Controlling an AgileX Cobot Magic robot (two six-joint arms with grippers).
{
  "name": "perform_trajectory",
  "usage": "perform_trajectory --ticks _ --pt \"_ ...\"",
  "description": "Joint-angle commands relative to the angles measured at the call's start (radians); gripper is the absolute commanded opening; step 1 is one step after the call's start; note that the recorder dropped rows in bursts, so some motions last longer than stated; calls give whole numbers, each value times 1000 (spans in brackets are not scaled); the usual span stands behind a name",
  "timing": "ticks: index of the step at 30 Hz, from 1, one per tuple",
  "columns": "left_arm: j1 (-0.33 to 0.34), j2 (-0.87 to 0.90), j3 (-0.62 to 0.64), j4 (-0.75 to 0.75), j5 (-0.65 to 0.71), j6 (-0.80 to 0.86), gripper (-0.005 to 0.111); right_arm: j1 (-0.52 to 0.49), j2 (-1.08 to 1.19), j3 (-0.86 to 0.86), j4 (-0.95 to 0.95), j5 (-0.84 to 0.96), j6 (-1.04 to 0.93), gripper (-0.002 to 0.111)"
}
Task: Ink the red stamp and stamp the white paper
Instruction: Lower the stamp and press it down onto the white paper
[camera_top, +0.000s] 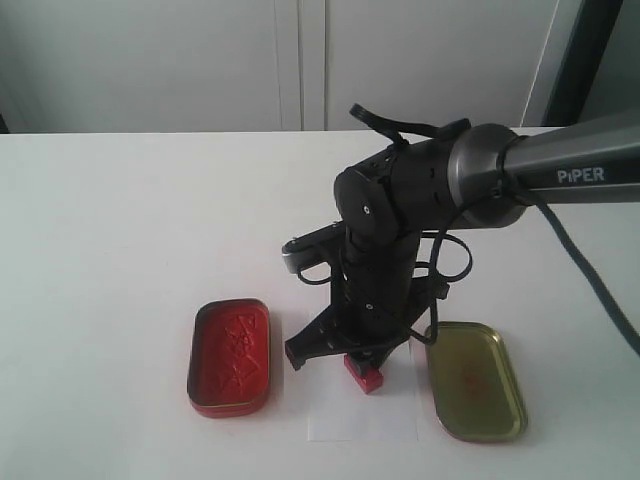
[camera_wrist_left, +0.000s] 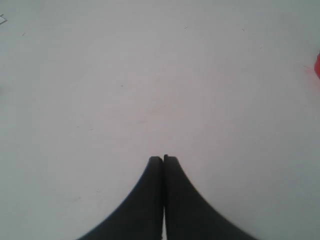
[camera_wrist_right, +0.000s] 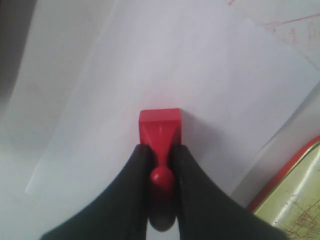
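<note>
Red stamp (camera_top: 364, 374): long axis vertical, base down on white paper (camera_top: 345, 425), knob clamped by right gripper (camera_wrist_right: 161, 148); ink tin (camera_top: 230, 407) at 9 o'clock.

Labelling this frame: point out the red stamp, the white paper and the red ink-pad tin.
red stamp (camera_wrist_right: 160, 122), right wrist view, on its square base.
white paper (camera_top: 345, 418), exterior view, on a bare part.
red ink-pad tin (camera_top: 230, 355), exterior view, on its inked pad.

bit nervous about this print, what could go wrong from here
The right end effector pinches the red stamp only by its narrow handle, so it may tilt and print unevenly. The white paper lies loose, so it could slide or lift with the stamp. The tin lid sits close beside the paper and might get nudged.
</note>
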Motion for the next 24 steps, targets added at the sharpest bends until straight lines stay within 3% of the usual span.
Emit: perform_trajectory --ticks 1,24 --pt "-3 -4 10 -2 9 0 0 -6 114 37 -4 -55 1 0" --pt "-3 -4 10 -2 9 0 0 -6 116 37 -27 -72 2 0"
